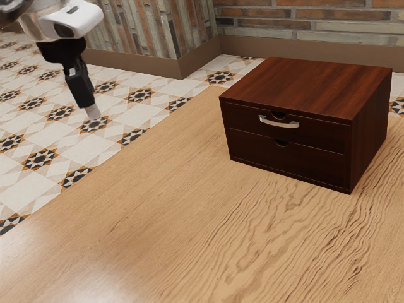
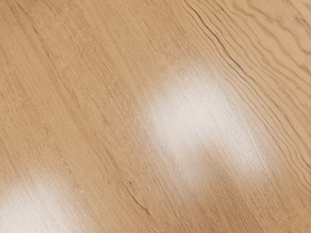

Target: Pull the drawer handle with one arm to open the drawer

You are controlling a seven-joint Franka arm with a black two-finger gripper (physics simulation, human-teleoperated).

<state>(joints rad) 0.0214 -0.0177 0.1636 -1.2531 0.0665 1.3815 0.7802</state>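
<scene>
Floor tiles (image 1: 38, 136) with a star pattern cover the exterior view's left, and the arm (image 1: 63, 22) comes in against them from the upper corner. Its end effector (image 1: 93, 112) hangs in the air pointing downward and holds nothing. Seen from this side, it cannot be told whether it is open or closed. The wrist view looks down on the pale wood grain of the table (image 2: 73, 97), crossed by soft patches of glare (image 2: 194, 121).

Further right in the exterior view, the table (image 1: 189, 240) runs broad and bare up to a dark wooden chest (image 1: 309, 85), which stands on it toward the exterior view's right, well apart from the end effector. The chest has two drawers, both apparently shut flush with its front. The upper drawer (image 1: 319, 131) carries a silvery curved handle (image 1: 278, 122) set under a small notch. The lower drawer (image 1: 303, 161) shows a notch but no handle that can be made out.

The handle looks like rigid metal, thin and smooth, so it is probably somewhat slippery. The best hold is likely at its middle, where the bar bows out from the drawer face and leaves room behind it. The drawer should slide straight out toward the exterior view's left and front. The chest looks solid, yet a crooked or jerky pull might drag the whole chest across the smooth table rather than open the drawer.
</scene>
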